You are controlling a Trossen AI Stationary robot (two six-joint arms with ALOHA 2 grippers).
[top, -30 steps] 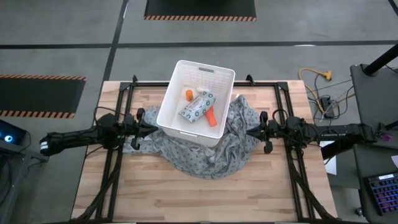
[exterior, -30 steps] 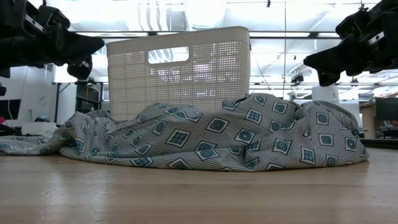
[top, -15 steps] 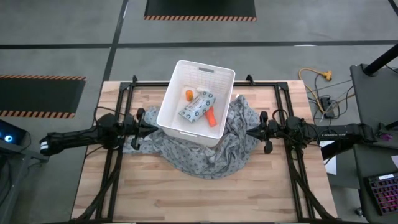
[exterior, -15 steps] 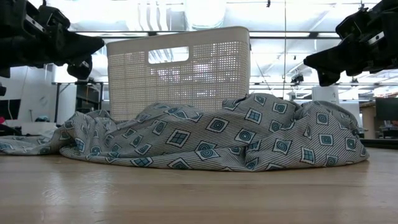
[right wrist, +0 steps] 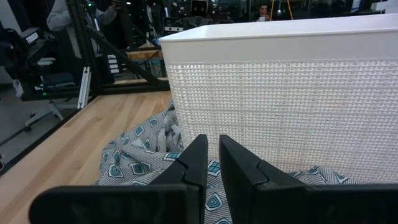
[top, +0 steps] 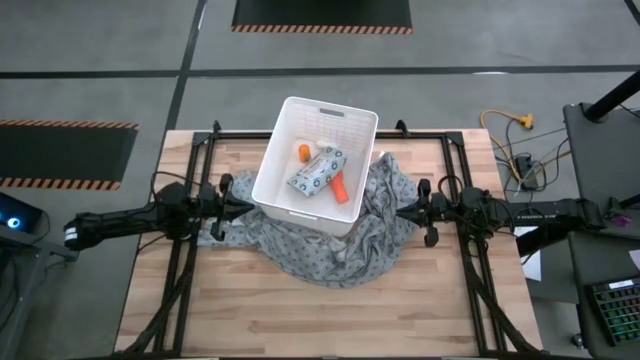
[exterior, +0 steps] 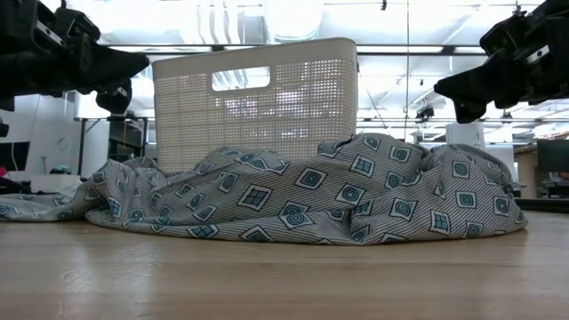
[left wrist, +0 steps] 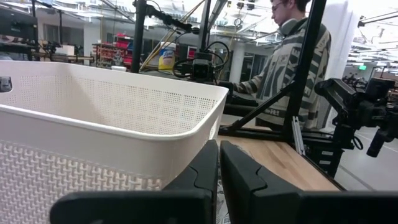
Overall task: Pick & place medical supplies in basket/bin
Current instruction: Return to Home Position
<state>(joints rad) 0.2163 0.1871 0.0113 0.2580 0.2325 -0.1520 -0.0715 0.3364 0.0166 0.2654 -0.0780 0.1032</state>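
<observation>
Inside the bin (top: 330, 112), your packet (top: 316, 174), tube (top: 340, 188) and bottle (top: 304, 152) are lying together. Your left gripper (top: 243, 203) and right gripper (top: 398, 211) are hovering at its sides, fingers closed, empty.

So a grey patterned cloth (top: 345, 245) is lying all bunched up in the middle of the wooden table (top: 300, 320), spilling toward the lower right. A black mat (top: 322, 14) with hazard-stripe edging is sitting on the floor at top centre, and a second mat (top: 62, 152) at far left. A yellow cable (top: 508, 124) is curling at upper right. A person (left wrist: 291, 68) in a striped top is standing beyond the table.
</observation>
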